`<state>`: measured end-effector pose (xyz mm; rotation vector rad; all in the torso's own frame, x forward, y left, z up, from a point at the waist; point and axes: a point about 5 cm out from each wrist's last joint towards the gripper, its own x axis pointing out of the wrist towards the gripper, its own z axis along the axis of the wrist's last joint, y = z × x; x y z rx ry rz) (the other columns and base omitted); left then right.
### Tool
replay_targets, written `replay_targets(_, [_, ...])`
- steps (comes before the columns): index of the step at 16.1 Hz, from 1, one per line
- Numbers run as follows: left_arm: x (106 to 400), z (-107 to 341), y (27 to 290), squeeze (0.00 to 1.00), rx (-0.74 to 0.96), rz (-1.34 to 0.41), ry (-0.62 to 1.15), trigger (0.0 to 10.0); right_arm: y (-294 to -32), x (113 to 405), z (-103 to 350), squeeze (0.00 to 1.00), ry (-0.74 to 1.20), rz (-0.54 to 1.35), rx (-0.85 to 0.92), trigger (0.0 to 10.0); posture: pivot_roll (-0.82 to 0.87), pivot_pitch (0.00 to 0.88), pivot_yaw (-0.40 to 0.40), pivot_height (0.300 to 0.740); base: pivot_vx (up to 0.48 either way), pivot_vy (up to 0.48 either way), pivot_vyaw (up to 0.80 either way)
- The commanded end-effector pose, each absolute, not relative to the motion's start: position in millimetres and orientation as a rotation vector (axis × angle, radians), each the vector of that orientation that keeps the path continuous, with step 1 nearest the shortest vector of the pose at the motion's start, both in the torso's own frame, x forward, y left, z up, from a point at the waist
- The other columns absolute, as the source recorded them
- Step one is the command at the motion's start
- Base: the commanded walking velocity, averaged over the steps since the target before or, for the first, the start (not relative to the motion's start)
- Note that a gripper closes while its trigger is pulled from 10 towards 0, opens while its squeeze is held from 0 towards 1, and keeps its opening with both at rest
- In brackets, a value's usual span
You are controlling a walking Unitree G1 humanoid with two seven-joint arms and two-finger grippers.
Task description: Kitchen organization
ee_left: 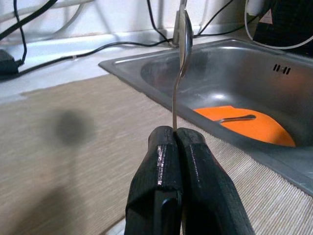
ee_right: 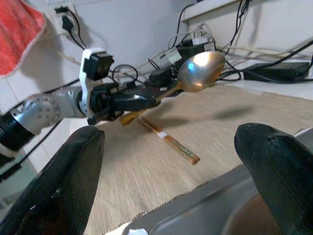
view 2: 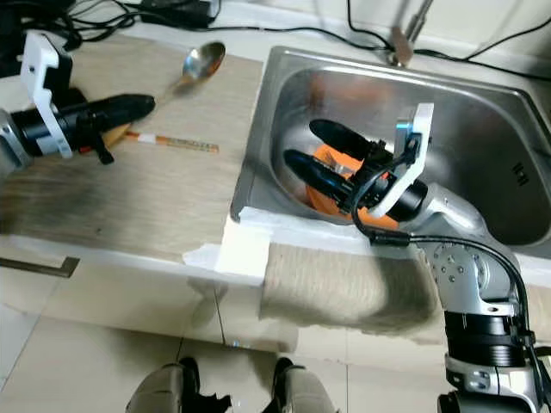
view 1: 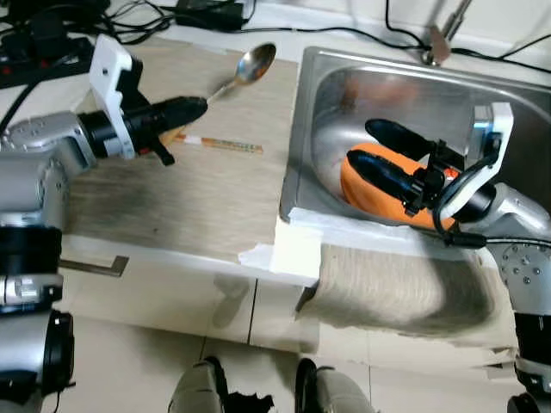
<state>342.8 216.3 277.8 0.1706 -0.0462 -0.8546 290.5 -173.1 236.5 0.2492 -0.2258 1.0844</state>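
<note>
My left gripper (view 1: 194,105) is shut on the handle of a metal spoon (view 1: 256,62) and holds it above the wood-grain counter (view 1: 172,198), left of the sink. In the left wrist view the handle (ee_left: 180,63) rises from between the closed fingers (ee_left: 166,166). My right gripper (view 1: 362,144) stands wide open above the steel sink (view 1: 344,64), well over an orange plate (view 1: 362,196). A thin utensil (ee_left: 237,118) lies on that plate. A pair of chopsticks (view 1: 225,144) rests on the counter near the left gripper.
A faucet (view 1: 443,34) stands behind the sink. Black cables and a power strip (view 1: 34,52) run along the back wall. White paper (view 1: 293,245) covers the counter's front corner, and a beige mat (view 1: 387,288) drapes over the front edge. A red cloth (ee_right: 19,24) hangs on the wall.
</note>
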Motion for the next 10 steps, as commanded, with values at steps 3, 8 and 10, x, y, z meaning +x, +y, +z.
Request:
replay_targets(3, [340.5,295.4,206.0,0.00,0.180,-0.752,-0.158,0.0,-180.8,292.2,245.1,1.00,-0.277,0.999,0.283,10.0,-0.18,0.192,-0.042,0.740,0.000,0.000,0.00])
replay_targets(8, [310.6,312.1,172.1,0.00,-0.005,-0.862,-0.367,0.0,-182.1,284.0,247.9,1.00,-0.297,0.974,0.331,10.0,-0.19,0.202,-0.051,0.740,0.000,0.000,0.00])
replay_targets(10, [307.7,306.0,170.3,0.00,-0.034,-0.865,-0.336,0.0,-179.6,282.1,248.1,1.00,-0.301,0.974,0.350,10.0,-0.19,0.204,-0.051,0.740,0.000,0.000,0.00])
